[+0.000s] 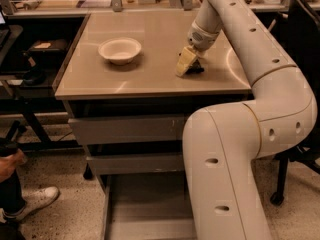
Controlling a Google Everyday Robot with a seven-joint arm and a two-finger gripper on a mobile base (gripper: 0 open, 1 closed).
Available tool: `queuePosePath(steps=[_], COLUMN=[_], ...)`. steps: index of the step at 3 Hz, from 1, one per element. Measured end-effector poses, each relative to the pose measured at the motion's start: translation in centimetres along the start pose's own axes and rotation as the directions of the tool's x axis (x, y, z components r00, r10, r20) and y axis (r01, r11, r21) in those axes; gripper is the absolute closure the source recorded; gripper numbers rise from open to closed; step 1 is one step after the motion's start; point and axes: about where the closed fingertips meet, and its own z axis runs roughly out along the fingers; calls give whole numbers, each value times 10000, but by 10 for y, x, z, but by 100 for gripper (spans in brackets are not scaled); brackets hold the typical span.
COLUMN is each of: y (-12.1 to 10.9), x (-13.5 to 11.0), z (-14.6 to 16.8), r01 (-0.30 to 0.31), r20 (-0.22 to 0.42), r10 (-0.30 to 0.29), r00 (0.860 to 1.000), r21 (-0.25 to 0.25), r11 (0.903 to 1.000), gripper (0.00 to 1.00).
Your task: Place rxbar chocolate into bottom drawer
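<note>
The white robot arm (235, 149) fills the right side and reaches up and over to the gripper (183, 69), which is lowered onto the right part of the beige tabletop (150, 81). The bottom drawer (145, 204) is pulled open far below the gripper and a little to its left, under the two closed grey drawer fronts. The white bowl (119, 50) stands on the tabletop well to the left of the gripper. The rxbar chocolate (196, 69) lies on the tabletop as a small dark shape touching the lower right side of the gripper's tip. Whether the gripper is closed on it, I cannot tell.
</note>
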Motion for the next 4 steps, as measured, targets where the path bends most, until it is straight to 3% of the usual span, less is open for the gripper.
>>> queuePosePath(steps=[2, 3, 4], y=[0, 0, 0], x=[0, 0, 0], z=[0, 0, 0], r01=[0, 0, 0], r20=[0, 0, 1], r10=[0, 0, 0], r00=[10000, 10000, 10000], r21=[0, 0, 1], r11=[10000, 10000, 10000], gripper=[88, 100, 100])
